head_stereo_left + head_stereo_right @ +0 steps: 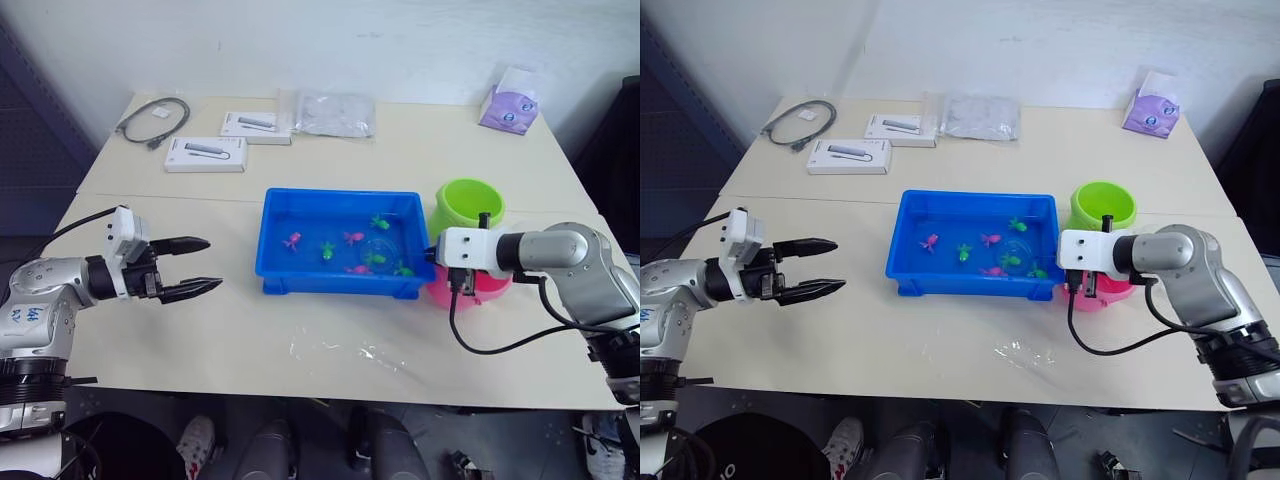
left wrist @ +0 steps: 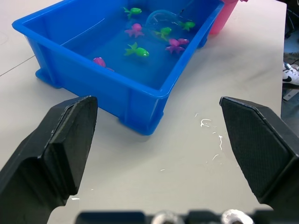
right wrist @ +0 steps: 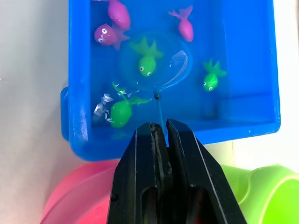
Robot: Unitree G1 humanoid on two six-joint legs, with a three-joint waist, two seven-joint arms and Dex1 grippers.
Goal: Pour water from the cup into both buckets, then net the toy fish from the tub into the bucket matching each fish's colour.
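The blue tub (image 1: 275, 262) holds water and several small green and pink toy fish (image 1: 325, 251). My right gripper (image 3: 159, 128) is shut on the thin handle of the net, just off the tub's right end. The net's hoop (image 3: 155, 65) lies in the water around a green fish (image 3: 147, 63). The green bucket (image 1: 468, 205) stands right of the tub, and the pink bucket (image 1: 485, 288) in front of it is mostly hidden by my right arm. My left gripper (image 1: 214, 263) is open and holds nothing, left of the tub. The cup is out of view.
Water is spilled on the table (image 1: 330, 350) in front of the tub. At the back lie two white boxes (image 1: 205, 154), a coiled black cable (image 1: 152, 120), a clear plastic bag (image 1: 335, 112) and a purple tissue pack (image 1: 508, 100).
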